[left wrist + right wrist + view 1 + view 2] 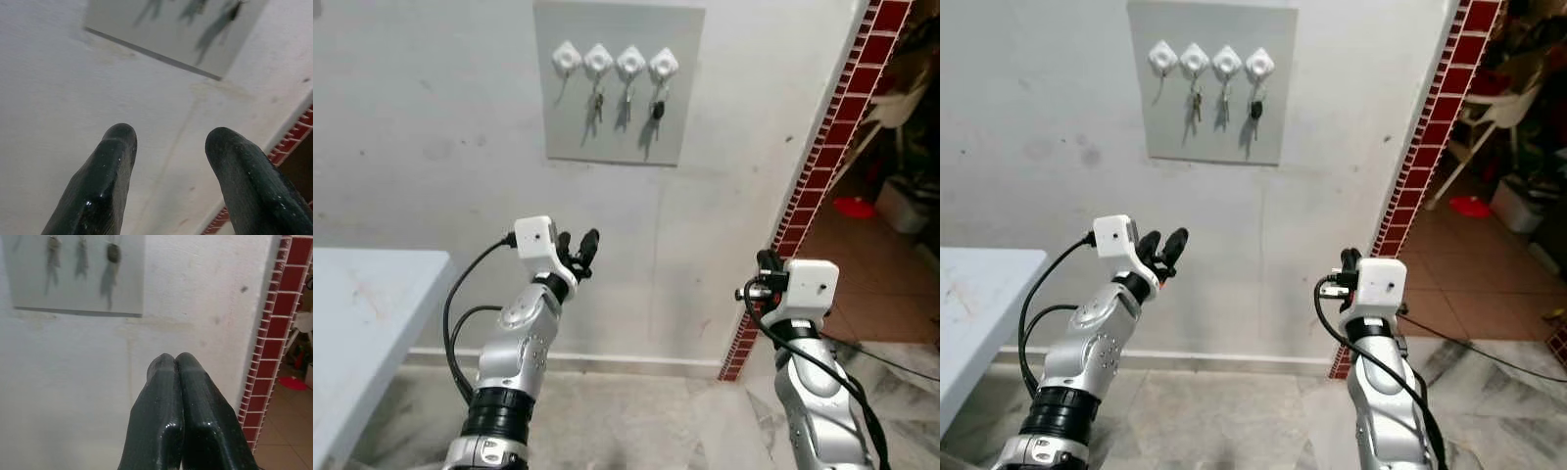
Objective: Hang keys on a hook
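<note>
A grey board (619,137) on the white wall carries a row of white hooks. The leftmost hook (567,59) has just a shadow under it. Keys (597,103) hang from the second hook, another set (626,98) from the third, and a dark key fob (658,110) from the rightmost. My left gripper (578,250) is raised below the board, open and empty, its fingers (117,147) spread toward the wall. My right gripper (766,262) is held lower at the right, shut with nothing between its fingers (164,367). The fob (113,253) is in the right wrist view.
A pale table (362,313) stands at the left by the wall. A red tiled wall edge (822,147) runs down at the right, with a tiled room beyond holding a red item (854,207) and clutter. A cable (901,362) lies on the floor.
</note>
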Controlling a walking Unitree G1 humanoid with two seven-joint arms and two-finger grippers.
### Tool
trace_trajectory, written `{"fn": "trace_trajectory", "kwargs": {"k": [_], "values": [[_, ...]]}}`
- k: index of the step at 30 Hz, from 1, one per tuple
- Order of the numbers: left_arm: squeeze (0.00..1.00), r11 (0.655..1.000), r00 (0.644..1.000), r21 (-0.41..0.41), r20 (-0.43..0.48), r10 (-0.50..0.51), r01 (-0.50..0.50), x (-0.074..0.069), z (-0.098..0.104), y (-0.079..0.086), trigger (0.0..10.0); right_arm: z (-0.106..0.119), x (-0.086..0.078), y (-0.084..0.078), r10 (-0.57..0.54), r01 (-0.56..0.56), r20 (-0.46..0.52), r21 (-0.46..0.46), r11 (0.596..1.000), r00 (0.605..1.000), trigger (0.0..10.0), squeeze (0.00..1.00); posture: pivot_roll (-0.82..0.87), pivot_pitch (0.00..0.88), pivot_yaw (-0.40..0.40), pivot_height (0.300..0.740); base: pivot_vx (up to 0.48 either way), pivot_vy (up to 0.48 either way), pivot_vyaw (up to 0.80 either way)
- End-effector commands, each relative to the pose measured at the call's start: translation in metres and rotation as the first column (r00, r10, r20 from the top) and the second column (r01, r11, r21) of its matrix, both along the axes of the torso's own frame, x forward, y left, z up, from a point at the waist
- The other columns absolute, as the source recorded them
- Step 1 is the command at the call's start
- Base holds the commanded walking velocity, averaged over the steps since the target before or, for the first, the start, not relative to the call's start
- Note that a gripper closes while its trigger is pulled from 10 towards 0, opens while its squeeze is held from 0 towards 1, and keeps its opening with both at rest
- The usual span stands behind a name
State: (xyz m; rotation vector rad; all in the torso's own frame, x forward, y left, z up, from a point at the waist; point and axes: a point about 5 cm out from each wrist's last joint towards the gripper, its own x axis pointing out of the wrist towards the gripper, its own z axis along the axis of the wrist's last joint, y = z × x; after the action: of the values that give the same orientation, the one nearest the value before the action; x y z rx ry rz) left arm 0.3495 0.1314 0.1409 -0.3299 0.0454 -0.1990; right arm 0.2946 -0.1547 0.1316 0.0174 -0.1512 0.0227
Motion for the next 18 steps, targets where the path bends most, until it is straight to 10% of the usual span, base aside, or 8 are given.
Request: {"fn": "trace_trajectory", "kwargs": {"k": [1, 18], "values": [[0.0, 1.0, 1.0, -0.009, 0.006, -0.024, 0.024, 0.0013, 0.0034, -0.0098, 10.0, 0.0065, 0.0005, -0.0085, -0.026, 0.027, 0.026, -0.018, 0.999, 0.999, 10.0, 0.0, -0.04, 0.0, -0.019, 0.74, 0.0, 0.446, 0.0], [0.0, 0.998, 1.0, 0.053, 0.008, -0.016, 0.015, 0.0013, 0.0035, -0.0127, 10.0, 0.0039, -0.001, -0.0054, -0.018, 0.018, 0.014, -0.009, 1.0, 1.0, 10.0, 0.0, -0.05, 0.0, -0.015, 0.74, 0.0, 0.157, 0.0]]}}
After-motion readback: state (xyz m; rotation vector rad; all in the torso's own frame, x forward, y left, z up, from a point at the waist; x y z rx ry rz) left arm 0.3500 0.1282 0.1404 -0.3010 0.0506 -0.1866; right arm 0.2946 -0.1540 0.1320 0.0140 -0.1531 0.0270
